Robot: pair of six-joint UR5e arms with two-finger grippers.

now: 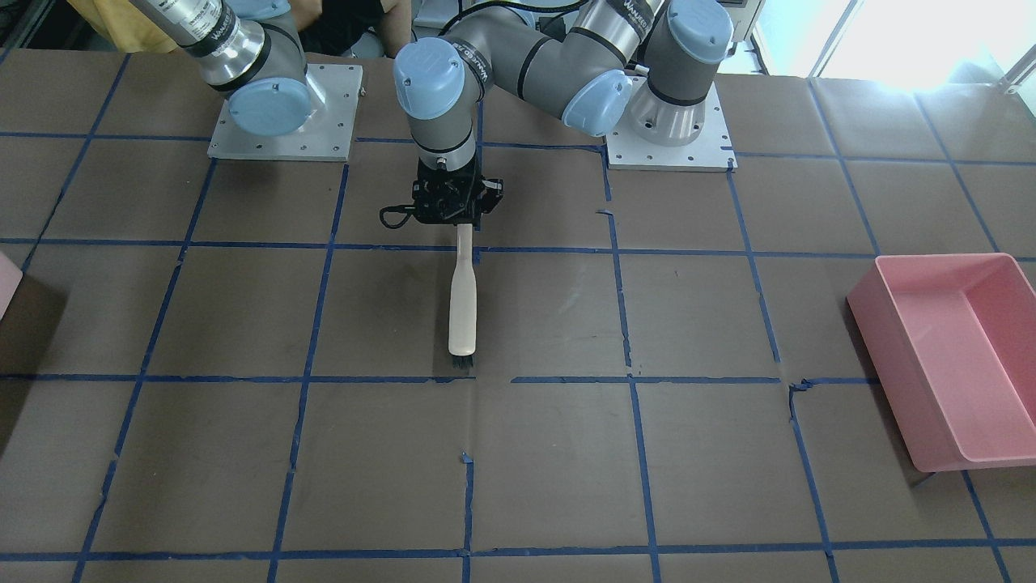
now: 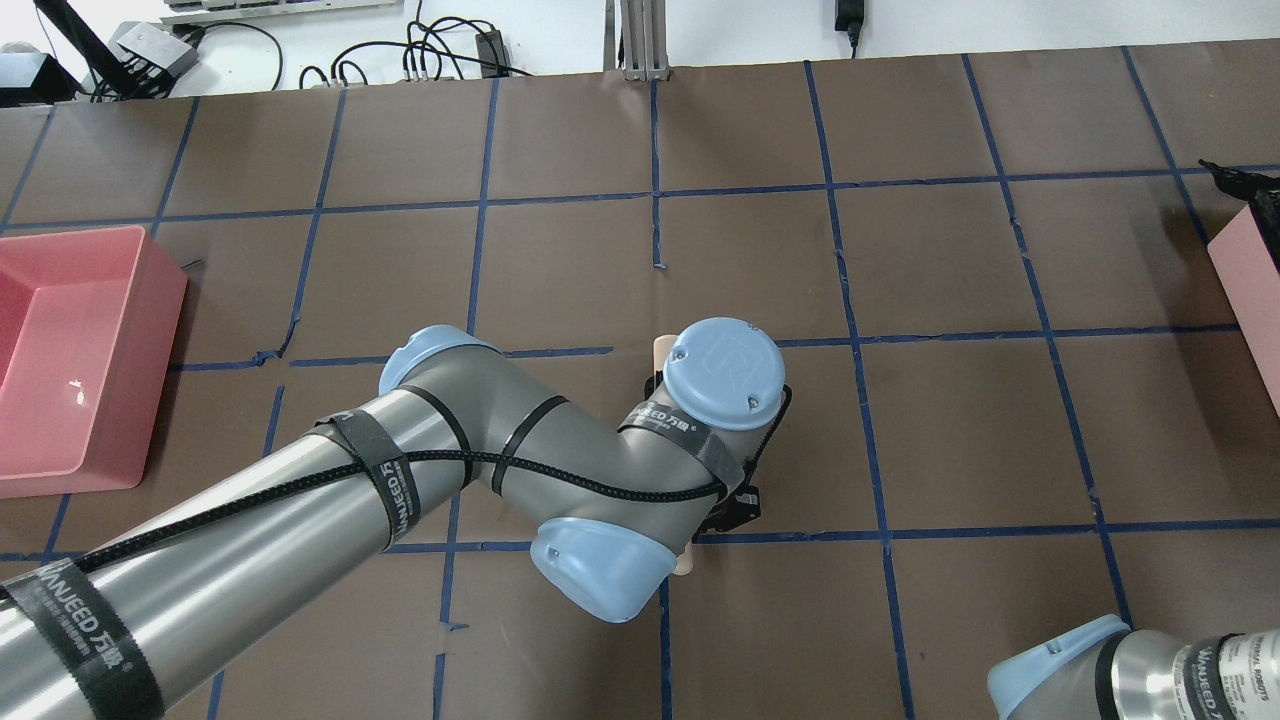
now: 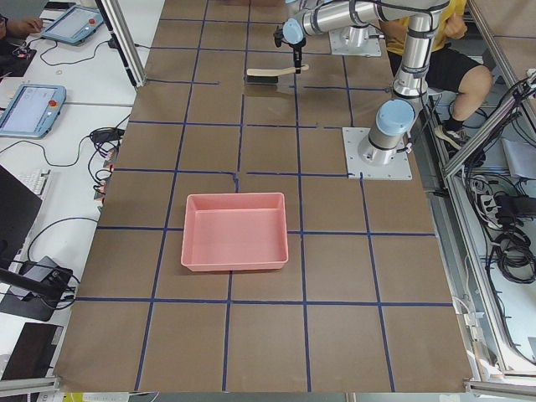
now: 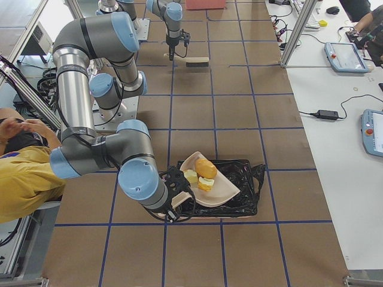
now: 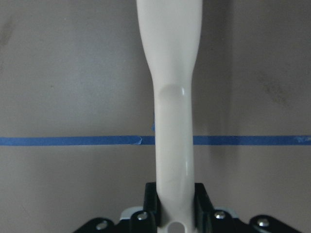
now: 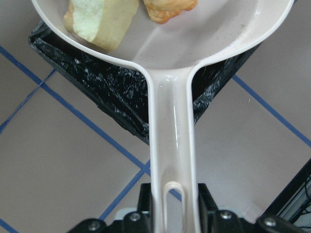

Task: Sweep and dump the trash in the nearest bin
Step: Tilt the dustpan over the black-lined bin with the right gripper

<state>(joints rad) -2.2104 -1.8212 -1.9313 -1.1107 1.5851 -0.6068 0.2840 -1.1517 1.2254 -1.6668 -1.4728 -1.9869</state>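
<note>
- Left gripper (image 1: 463, 223): fingers (image 5: 151, 199) pinching the end of brush (image 1: 463, 300) handle.
- Brush is held above table (image 1: 688, 453) near centre, bristle end pointing away from robot.
- Right gripper (image 6: 174, 196): fingers clamped on dustpan (image 4: 222, 192) handle.
- Pan sits over black-lined bin (image 4: 250, 179), possibly resting on rim; unclear.
- Trash (image 4: 191, 177) all in pan, pieces bunched together: green-white chunk (image 6: 99, 19), orange-and-white chunk (image 6: 167, 9), orange-yellow oval (image 4: 206, 168).
- Large pink tray (image 1: 947, 348) well apart, at table's far end.

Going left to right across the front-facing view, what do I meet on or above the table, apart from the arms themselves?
Corner of the bin → right arm's base plate → brush → left arm's base plate → pink tray.
</note>
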